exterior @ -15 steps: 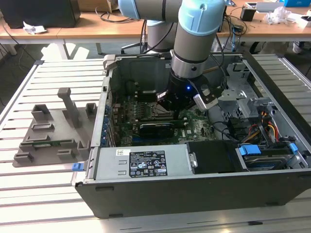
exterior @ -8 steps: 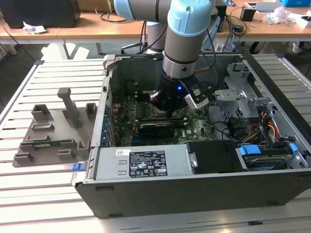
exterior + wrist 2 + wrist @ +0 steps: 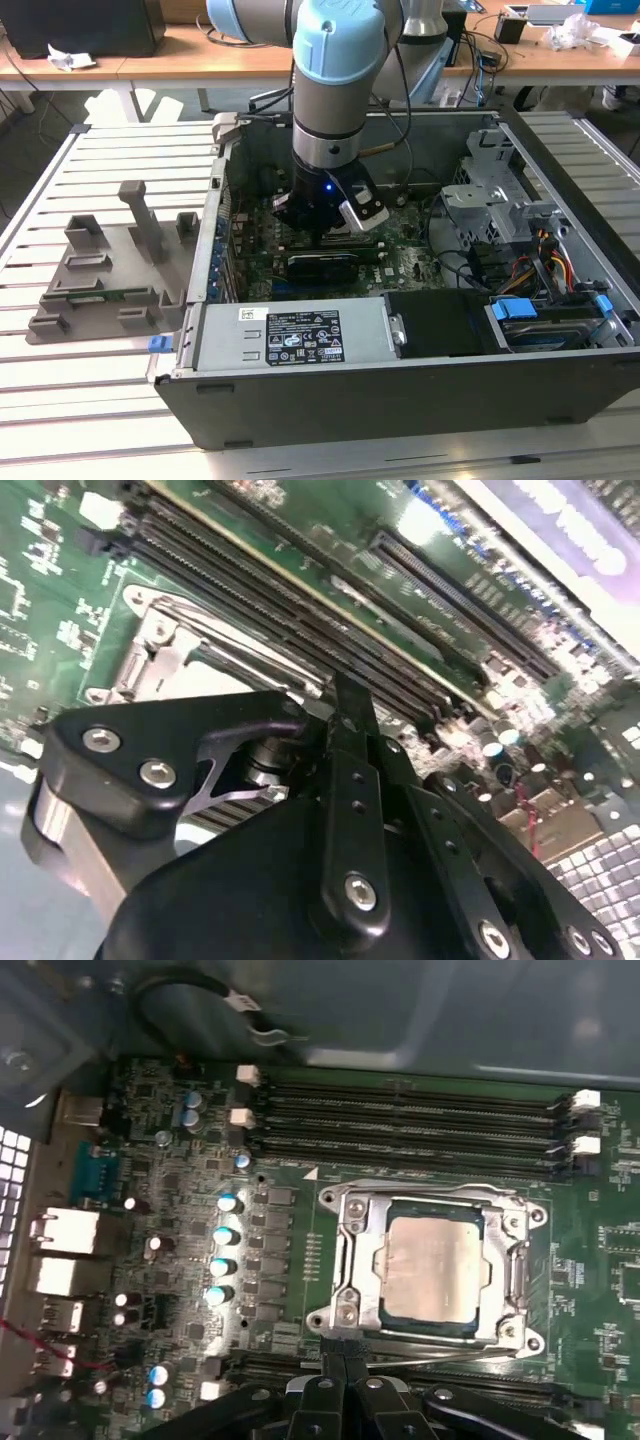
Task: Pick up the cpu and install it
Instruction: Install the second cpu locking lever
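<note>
Work surface: white slatted metal table (image 3: pixel 120 400), ribs running across, extending on both sides of tool in exterior view. Beyond tool: long light-brown wooden bench (image 3: pixel 190 62) on white legs, carrying black box-shaped unit (image 3: pixel 85 25) and crumpled white paper (image 3: pixel 70 60). Dark floor (image 3: pixel 35 130) beneath bench. Lighting: even, diffuse, soft shadows.

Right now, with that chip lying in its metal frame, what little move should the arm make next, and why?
Probably lift straight up a little. The cpu already lies inside the socket frame, and the gripper sits beside it, apparently holding nothing, so staying low only risks bumping the motherboard.
</note>
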{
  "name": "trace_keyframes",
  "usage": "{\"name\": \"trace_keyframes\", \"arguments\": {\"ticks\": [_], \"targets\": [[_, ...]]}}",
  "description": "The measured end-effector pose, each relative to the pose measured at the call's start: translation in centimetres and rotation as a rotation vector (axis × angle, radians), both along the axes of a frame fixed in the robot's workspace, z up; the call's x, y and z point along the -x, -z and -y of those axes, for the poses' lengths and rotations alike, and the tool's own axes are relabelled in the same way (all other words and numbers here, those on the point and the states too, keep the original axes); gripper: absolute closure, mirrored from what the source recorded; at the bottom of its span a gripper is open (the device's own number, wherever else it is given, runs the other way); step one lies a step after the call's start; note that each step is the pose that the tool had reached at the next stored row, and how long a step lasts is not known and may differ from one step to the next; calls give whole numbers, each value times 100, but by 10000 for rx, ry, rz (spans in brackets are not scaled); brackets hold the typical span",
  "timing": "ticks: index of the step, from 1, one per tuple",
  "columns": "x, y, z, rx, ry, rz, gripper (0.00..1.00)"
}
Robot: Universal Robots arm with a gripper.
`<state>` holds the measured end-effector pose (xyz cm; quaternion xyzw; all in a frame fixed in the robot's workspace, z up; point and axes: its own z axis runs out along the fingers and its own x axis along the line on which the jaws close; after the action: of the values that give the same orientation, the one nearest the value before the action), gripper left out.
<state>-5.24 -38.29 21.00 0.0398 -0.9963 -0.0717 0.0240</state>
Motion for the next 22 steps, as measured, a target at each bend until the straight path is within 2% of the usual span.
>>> {"name": "trace_keyframes", "arguments": {"ticks": [5, 7, 9, 11, 15, 17, 18, 20, 22], "targets": [[82, -1, 29, -180, -32, -1, 89], [92, 2, 18, -191, -97, 0, 89], [92, 6, -48, -185, -258, -2, 89], [93, 24, -79, -182, -407, -4, 89], [91, 100, -83, -193, -503, -8, 89], [92, 106, -81, -182, -531, -12, 89], [92, 98, -81, -180, -544, -11, 89], [92, -7, -81, -183, -547, -5, 89], [80, -20, -81, -186, -548, -8, 89]]}}
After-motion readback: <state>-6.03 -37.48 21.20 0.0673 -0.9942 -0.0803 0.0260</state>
